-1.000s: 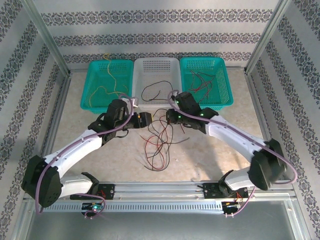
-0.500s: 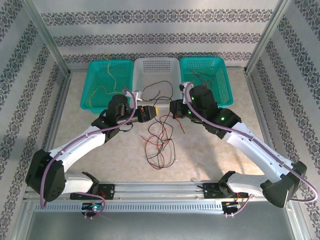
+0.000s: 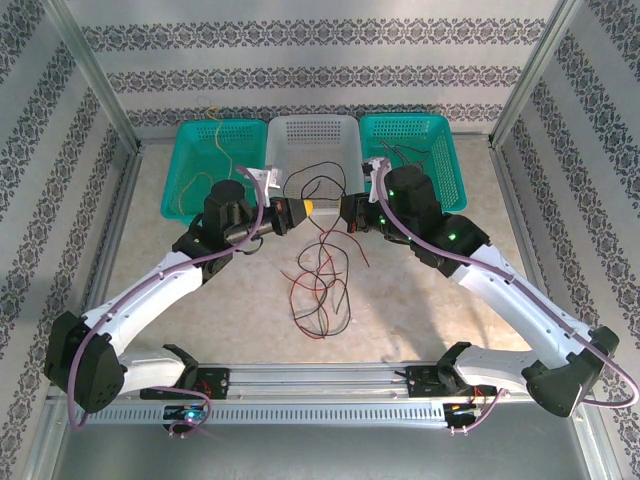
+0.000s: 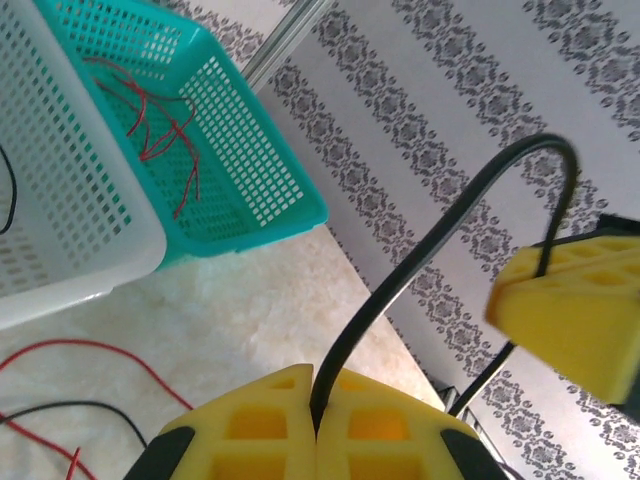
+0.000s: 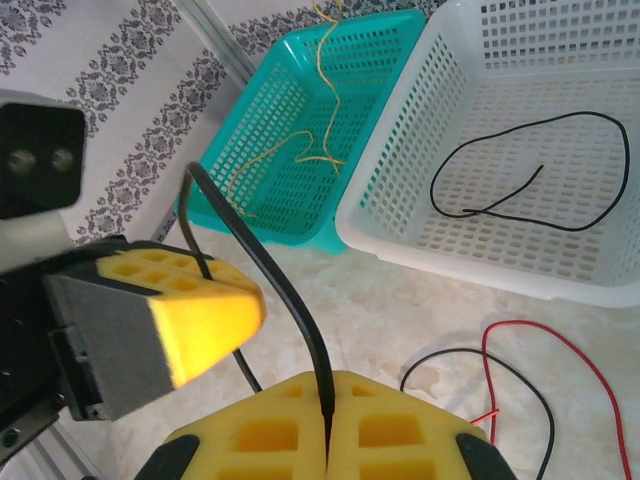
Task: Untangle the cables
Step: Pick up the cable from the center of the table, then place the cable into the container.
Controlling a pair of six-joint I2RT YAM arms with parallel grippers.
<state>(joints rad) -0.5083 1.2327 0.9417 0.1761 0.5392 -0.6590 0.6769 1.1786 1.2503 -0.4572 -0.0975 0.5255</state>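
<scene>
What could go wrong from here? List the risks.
1. The left pincer and the right pincer are both shut on one black cable, with a short arch between them; pulling apart may yank it from one grip.
2. The pincers sit close together and could knock into each other.
3. If that cable runs into the pile of red and black cables below, lifting might drag the pile along.

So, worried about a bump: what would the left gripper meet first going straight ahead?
Likely the right gripper, facing it nose to nose; a black cable spans the gap. Depth is unclear.
</scene>
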